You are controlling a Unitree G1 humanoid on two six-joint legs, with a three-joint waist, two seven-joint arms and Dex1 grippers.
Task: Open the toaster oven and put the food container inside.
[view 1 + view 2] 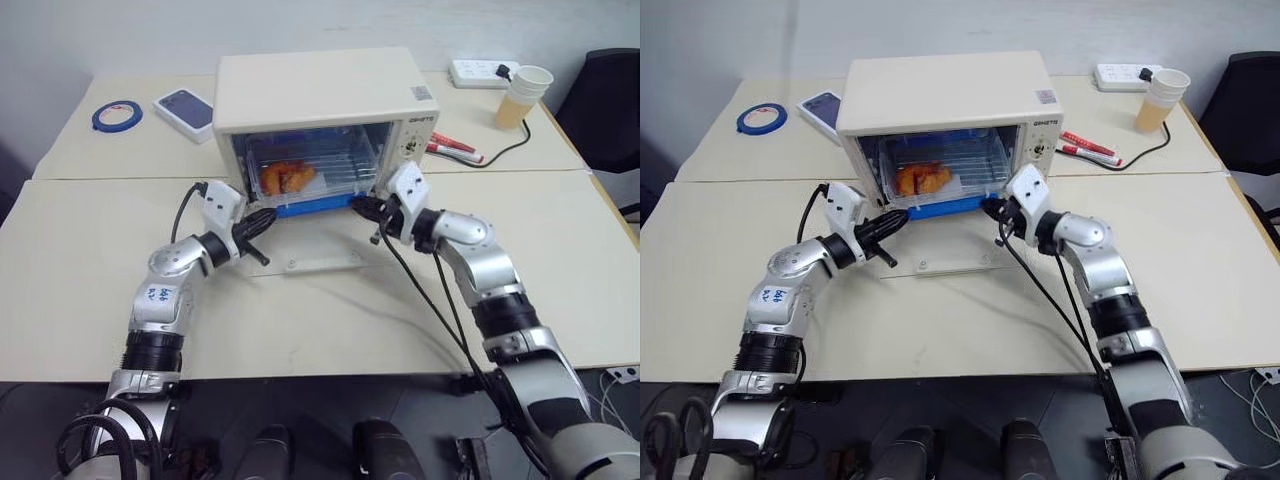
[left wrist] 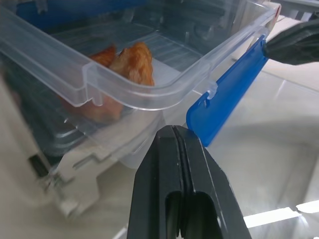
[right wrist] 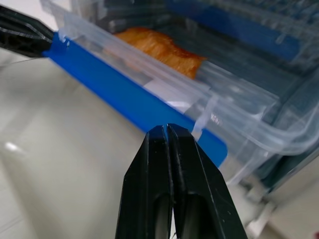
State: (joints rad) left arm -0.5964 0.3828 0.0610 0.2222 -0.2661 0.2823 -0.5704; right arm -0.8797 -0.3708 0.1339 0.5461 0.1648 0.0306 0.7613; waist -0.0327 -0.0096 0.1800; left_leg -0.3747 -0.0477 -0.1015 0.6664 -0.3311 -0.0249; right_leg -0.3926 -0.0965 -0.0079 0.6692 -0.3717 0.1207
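Observation:
The cream-white toaster oven (image 1: pixel 320 90) stands at the table's middle, its glass door (image 1: pixel 320 258) folded down flat in front. The clear food container (image 1: pixel 290 178), holding orange-brown fried pieces, lies mostly inside on the rack, and its blue clip edge (image 1: pixel 315 206) juts out of the opening. My left gripper (image 1: pixel 268 216) is shut and empty, its tip at the clip's left end. My right gripper (image 1: pixel 358 207) is shut too, empty, at the clip's right end. In the left wrist view the shut fingers (image 2: pixel 174 144) sit just under the container's corner (image 2: pixel 124 84).
A blue tape ring (image 1: pixel 117 115) and a phone (image 1: pixel 185 108) lie at the back left. At the back right are a paper cup (image 1: pixel 524 95), a power strip (image 1: pixel 482 72) and red markers (image 1: pixel 452 150). A black chair (image 1: pixel 610 100) stands at the far right.

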